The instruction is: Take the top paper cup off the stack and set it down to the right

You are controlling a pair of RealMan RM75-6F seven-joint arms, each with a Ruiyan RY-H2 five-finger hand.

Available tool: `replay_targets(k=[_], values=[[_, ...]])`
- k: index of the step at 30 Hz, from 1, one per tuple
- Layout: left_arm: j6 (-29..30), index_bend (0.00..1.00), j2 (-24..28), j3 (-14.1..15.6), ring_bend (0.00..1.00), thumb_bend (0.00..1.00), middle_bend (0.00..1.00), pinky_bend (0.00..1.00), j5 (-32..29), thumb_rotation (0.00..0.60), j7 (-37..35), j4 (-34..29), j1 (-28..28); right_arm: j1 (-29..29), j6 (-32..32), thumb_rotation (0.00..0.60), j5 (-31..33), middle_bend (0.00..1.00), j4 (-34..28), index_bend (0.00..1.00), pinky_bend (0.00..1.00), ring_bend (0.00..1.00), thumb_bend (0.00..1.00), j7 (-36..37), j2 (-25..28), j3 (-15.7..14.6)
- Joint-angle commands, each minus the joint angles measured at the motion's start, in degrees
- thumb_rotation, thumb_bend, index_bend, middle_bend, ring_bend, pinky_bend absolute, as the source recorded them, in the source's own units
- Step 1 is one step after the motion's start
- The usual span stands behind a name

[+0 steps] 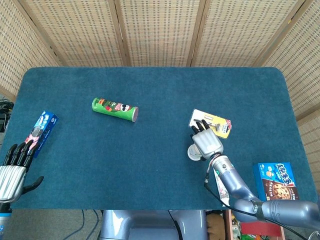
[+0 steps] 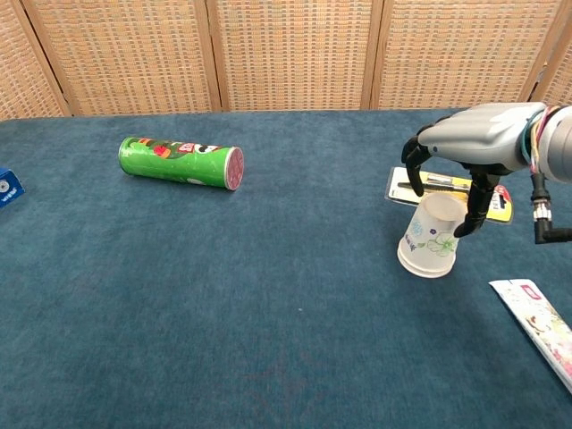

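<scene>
A white paper cup stack [image 2: 431, 237] with a flower print stands upside down and tilted on the blue table, right of centre; in the head view only the rim of the cup stack [image 1: 193, 152] shows under the hand. My right hand [image 2: 469, 152] hovers over its top, fingers curled down on both sides, the thumb [image 2: 472, 210] close against the cup's right side. I see no firm grip. From the head view the right hand [image 1: 207, 140] covers most of the cup. My left hand [image 1: 12, 167] rests at the near left edge, fingers straight and apart, holding nothing.
A green chips can [image 2: 181, 162] lies on its side at the left. A carded pen pack [image 2: 438, 185] lies just behind the cup. A blue packet [image 1: 41, 129] sits far left, a cookie box [image 1: 277, 182] near right, a white sachet [image 2: 541, 332] beside it.
</scene>
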Motion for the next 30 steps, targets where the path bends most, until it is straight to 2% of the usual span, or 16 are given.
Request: replay_targets(k=[1,23,30], values=[[-0.04,0.0,-0.02,0.03,0.0,0.25,0.0,0.0,0.04,0.6,0.08,0.0,-0.03,0.17,0.08,0.6,0.16,0.15,0.28,0.4,0.0,0.0,0.28,0.07,-0.22,-0.17],[0.17,0.0,0.06,0.1,0.0,0.25,0.0,0.0,0.35,0.6,0.02,-0.16,0.01,0.97,1.91,0.6,-0.52,0.18,0.45,0.49,0.0,0.0,0.29,-0.19,-0.87,-1.26],[0.16,0.0,0.07,0.04,0.0,0.25,0.0,0.0,0.3,0.6,-0.05,-0.11,-0.02,1.59,3.04,0.6,-0.28,0.18,-1.55,0.5,0.0,0.0,0.28,-1.85,0.56,-1.15]])
